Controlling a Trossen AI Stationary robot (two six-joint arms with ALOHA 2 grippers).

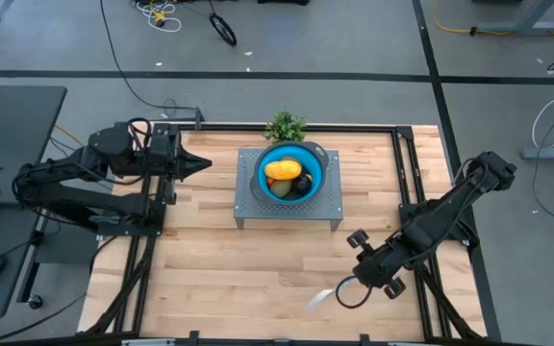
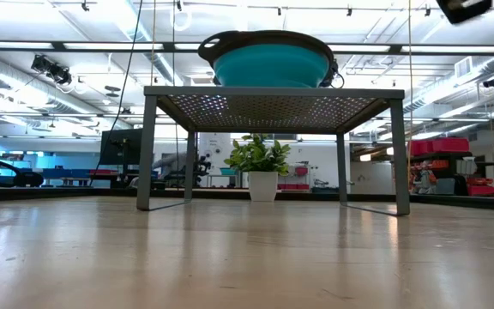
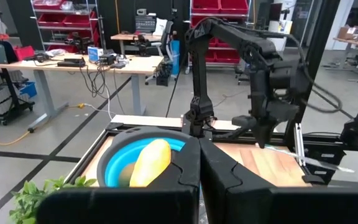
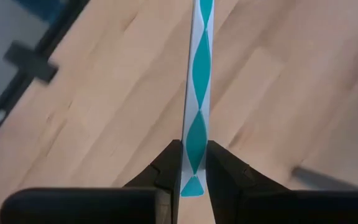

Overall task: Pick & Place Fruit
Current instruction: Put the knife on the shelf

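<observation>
Fruit (image 1: 285,175), a yellow-orange oblong among darker pieces, sits in your blue round bowl (image 1: 314,163) on the grey perforated metal stand (image 1: 254,204). Your right gripper (image 4: 192,169) pinches a white-and-teal patterned utensil handle (image 4: 198,93); your left gripper (image 3: 199,163) is closed, empty, beside the stand.

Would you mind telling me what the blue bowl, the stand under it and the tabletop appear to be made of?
The blue bowl looks like matte plastic or silicone with a dark rim; which one is unclear. The stand seems to be grey-painted metal, its top perforated with small holes. The tabletop is light wood planks with visible grain and a slight sheen.
</observation>
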